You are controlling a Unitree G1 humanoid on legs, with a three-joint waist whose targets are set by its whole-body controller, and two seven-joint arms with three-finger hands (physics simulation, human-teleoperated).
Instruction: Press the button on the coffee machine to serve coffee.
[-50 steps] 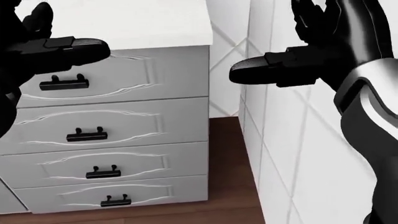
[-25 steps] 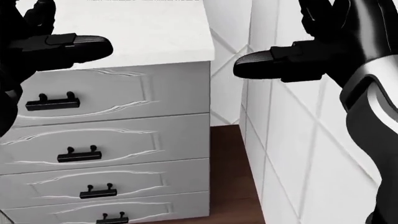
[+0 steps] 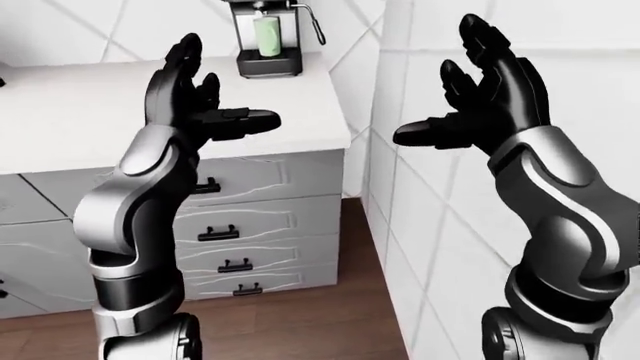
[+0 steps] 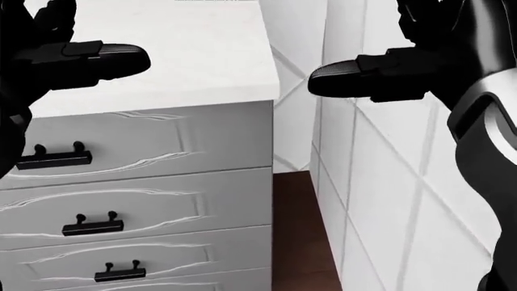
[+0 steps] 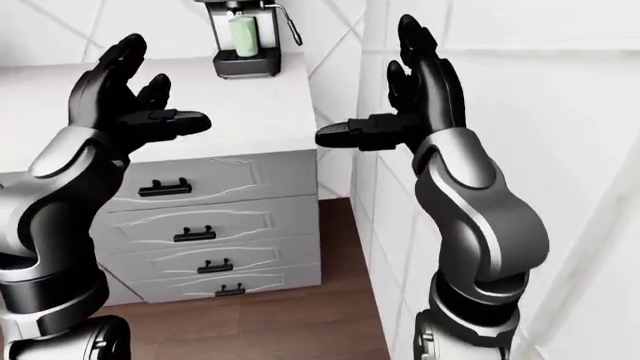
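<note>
I have both arms raised, palms turned toward each other. My left hand (image 3: 205,105) is spread open, its glossy black fingers pointing up and the blunt thumb jutting toward the view's right; it holds nothing. My right hand (image 3: 480,97) mirrors it, fingers splayed wide and empty, thumb aimed left. Both forearms are smooth grey shells with black joints.

The coffee machine (image 3: 268,37) stands at the top of the left-eye view, on the far right corner of the white surface (image 3: 80,127), well apart from both hands. It is a boxy dark unit with a flat base, and a pale green cup (image 3: 266,35) sits upright in its bay. I cannot make out the button at this size.

Below the matte surface, the cabinet holds a stack of light grey drawers (image 4: 153,200) with carved wavy panel edges and short black bar handles (image 4: 93,225). To the right a white tiled wall (image 4: 380,200) with thin diagonal grout lines rises beside my right arm. The floor (image 3: 300,322) is dark brown wood plank.
</note>
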